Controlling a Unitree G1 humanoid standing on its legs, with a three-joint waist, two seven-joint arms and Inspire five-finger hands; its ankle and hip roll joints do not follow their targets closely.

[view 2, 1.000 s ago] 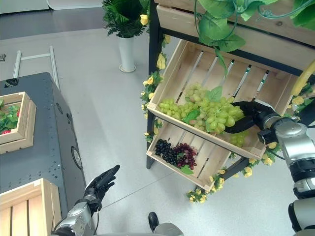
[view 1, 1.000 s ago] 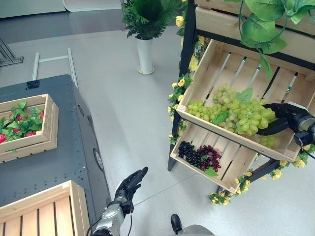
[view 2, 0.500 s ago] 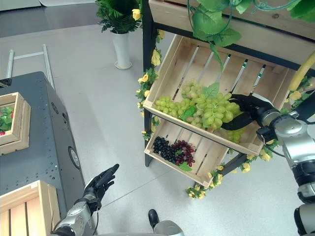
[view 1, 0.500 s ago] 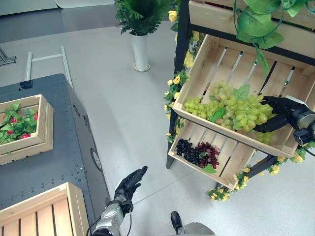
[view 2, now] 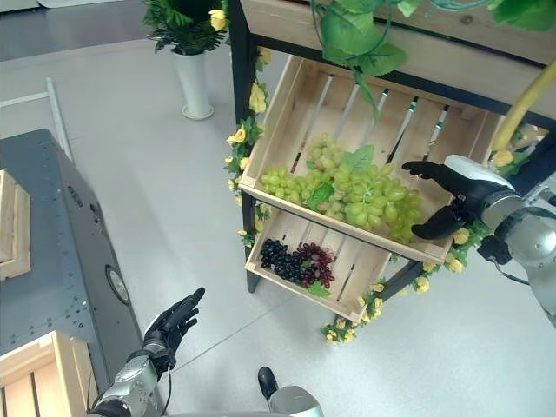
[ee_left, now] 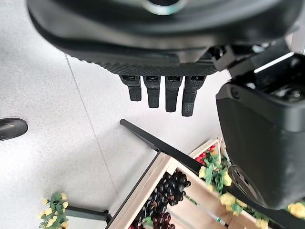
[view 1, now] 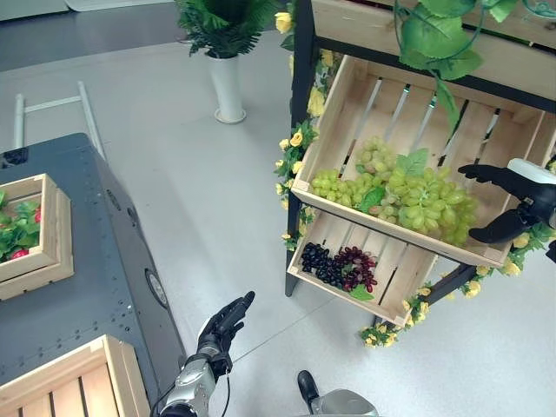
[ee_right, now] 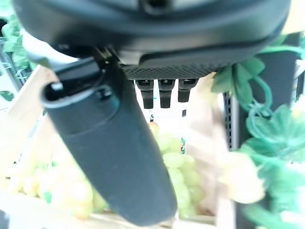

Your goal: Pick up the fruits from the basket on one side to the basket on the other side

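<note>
Right hand (view 1: 512, 201) spread, beside green grapes (view 1: 408, 195)

Grapes (view 1: 408, 195) lie in the upper crate (view 1: 365, 104) of a stand at right, with more grapes (view 1: 339, 265) in the lower crate (view 1: 408, 291) beneath. A potted plant (view 1: 221, 52) stands on the floor behind; two boxes (view 1: 48, 261) sit on the worktop (view 1: 104, 287) at left.

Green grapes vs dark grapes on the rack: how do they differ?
The green grapes fill the upper crate as a wide heap; the dark grapes are a small cluster in the lower crate. The right hand, open, sits at the green heap's edge; nothing is near the dark grapes. Both have a green leaf and lie at the low front of a tilted wooden crate.
</note>
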